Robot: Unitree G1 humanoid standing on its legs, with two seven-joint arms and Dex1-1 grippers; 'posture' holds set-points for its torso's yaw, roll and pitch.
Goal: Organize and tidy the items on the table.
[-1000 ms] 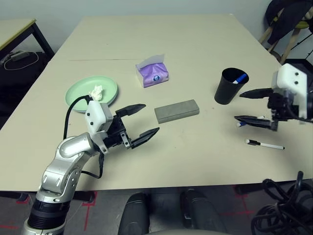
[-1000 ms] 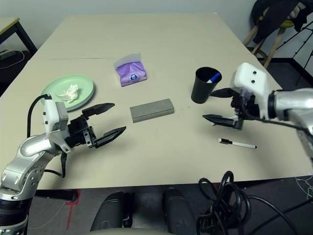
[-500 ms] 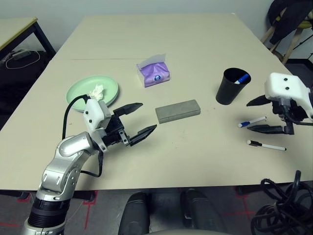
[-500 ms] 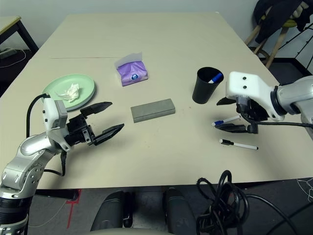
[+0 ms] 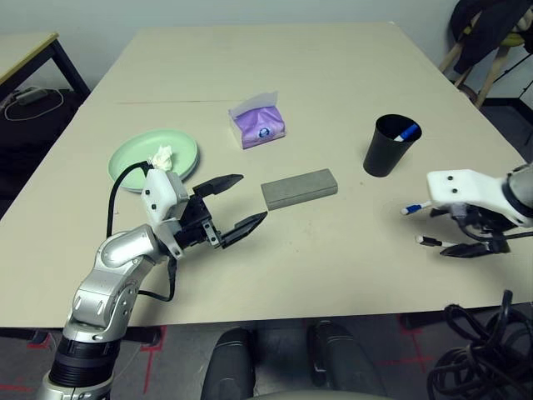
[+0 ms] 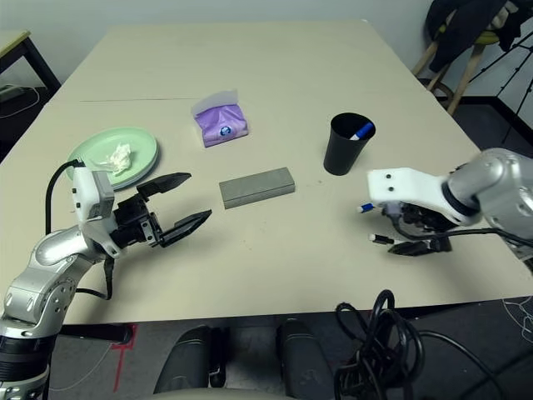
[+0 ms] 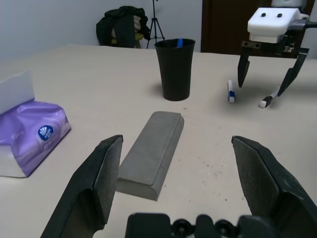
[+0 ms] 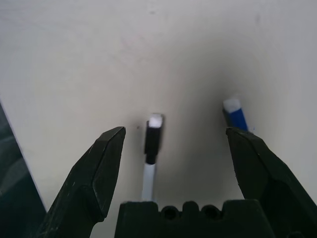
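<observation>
Right gripper (image 8: 173, 148) pointing down, fingers wide, straddling black-capped pen (image 8: 151, 148) on table (image 5: 333, 100); blue-capped pen (image 8: 237, 116) beside. Left gripper (image 5: 236, 202) wide, empty, near grey case (image 5: 299, 188).

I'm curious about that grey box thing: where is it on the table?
The grey case lies mid-table in the head views, just ahead of the left gripper, with the purple tissue pack behind it.
</observation>
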